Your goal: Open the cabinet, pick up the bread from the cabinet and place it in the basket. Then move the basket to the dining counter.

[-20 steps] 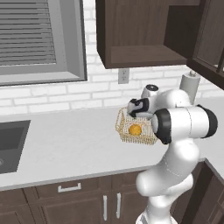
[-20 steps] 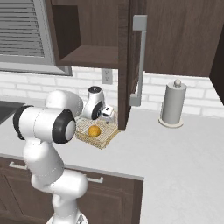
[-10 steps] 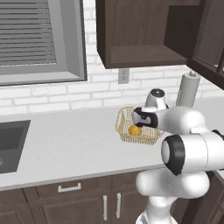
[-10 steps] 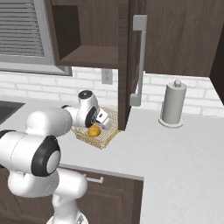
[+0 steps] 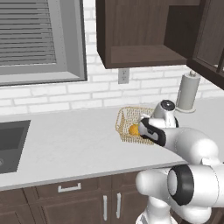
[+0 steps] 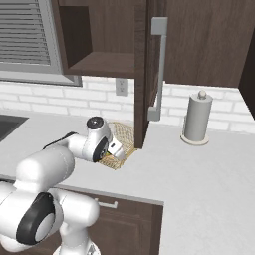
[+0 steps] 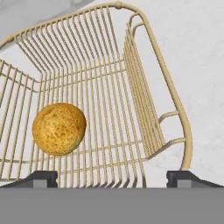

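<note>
The golden wire basket (image 5: 127, 119) (image 6: 124, 135) (image 7: 144, 87) sits on the pale worktop under the cabinet (image 5: 140, 48), whose dark wooden door (image 6: 144, 74) with the long silver handle (image 6: 159, 64) stands swung open. The round golden bread (image 5: 133, 130) (image 7: 59, 129) lies inside the basket, left of centre in the hand view. My gripper (image 5: 140, 128) (image 6: 119, 151) (image 7: 112, 177) hovers at the basket's near rim, looking into it, fingers wide apart with nothing between them. The right fingertip (image 7: 183, 177) is just below the rim's corner. The dining counter is out of view.
A paper towel roll on its stand (image 5: 188, 92) (image 6: 195, 119) is on the worktop to the right of the basket. A dark inset sink (image 5: 11, 144) lies at far left. The open door hangs just over the basket's right side.
The arm has folded lower, elbow swinging down and right, and the hand has dropped toward the basket's near rim. Bread and basket stay about where they were.
</note>
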